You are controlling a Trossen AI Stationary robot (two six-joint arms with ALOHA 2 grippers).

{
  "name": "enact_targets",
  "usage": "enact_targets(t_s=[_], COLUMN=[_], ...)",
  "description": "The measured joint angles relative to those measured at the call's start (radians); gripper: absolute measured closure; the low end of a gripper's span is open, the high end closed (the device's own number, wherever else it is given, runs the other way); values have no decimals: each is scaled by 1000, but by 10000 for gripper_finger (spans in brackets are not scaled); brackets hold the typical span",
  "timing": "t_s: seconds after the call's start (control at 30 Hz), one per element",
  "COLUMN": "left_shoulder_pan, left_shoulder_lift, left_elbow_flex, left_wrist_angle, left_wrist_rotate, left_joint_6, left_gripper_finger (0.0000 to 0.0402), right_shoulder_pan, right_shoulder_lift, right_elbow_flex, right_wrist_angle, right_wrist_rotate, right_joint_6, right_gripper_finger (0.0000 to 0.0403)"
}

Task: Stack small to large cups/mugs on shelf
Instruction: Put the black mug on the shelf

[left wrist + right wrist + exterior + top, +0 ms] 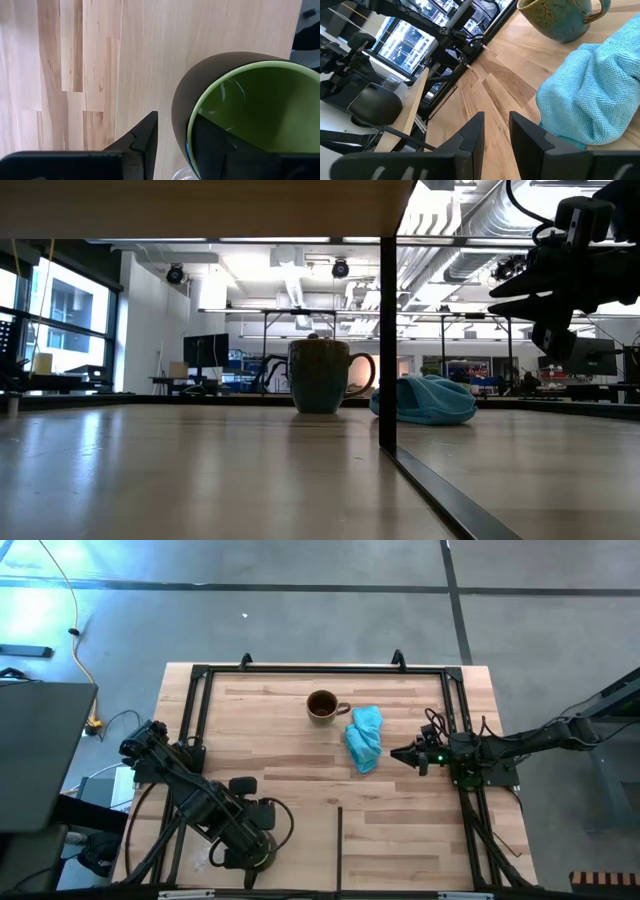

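Note:
A mug, dark outside and green inside (240,100), stands upright on the pale wooden shelf panel (280,760) at its near left. My left gripper (175,116) is open and points down over the mug's rim, one finger inside and one outside. The arm hides the mug in the high view (235,855). A see-through rim (181,175) shows just beside the mug. The brown mug (322,706) stands on its base at the far middle. My right gripper (397,754) hangs open and empty above the panel, right of the light-blue cloth (365,738). My left gripper comes from above with one finger (212,142) inside the green mug near its inner wall (192,127). The other finger (145,137) stands outside, and bare wood shows between it and the outer wall. I cannot tell whether the inner finger touches the wall.
The crumpled light-blue cloth (590,95) lies between the brown mug (560,17) and my right gripper (496,115). Black frame rails (190,720) run around the panel. A thin dark upright divider (388,340) stands at the near middle. A wooden board (200,205) spans overhead in the low view.

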Motion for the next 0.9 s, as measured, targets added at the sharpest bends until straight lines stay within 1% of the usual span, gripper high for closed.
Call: enact_targets(t_s=[0.63,0.9], left_shoulder_pan=[-1,0], left_shoulder_lift=[0,0], left_elbow_flex=[0,0], left_wrist_angle=[9,10], left_wrist_rotate=[27,31], left_joint_6=[-17,3], left_gripper_finger=[305,305], right_shoulder_pan=[0,0], right_shoulder_lift=[0,0], right_elbow_flex=[0,0], right_wrist_angle=[0,0], right_wrist_rotate=[0,0], right_joint_6=[-2,-4], right_gripper_finger=[322,322])
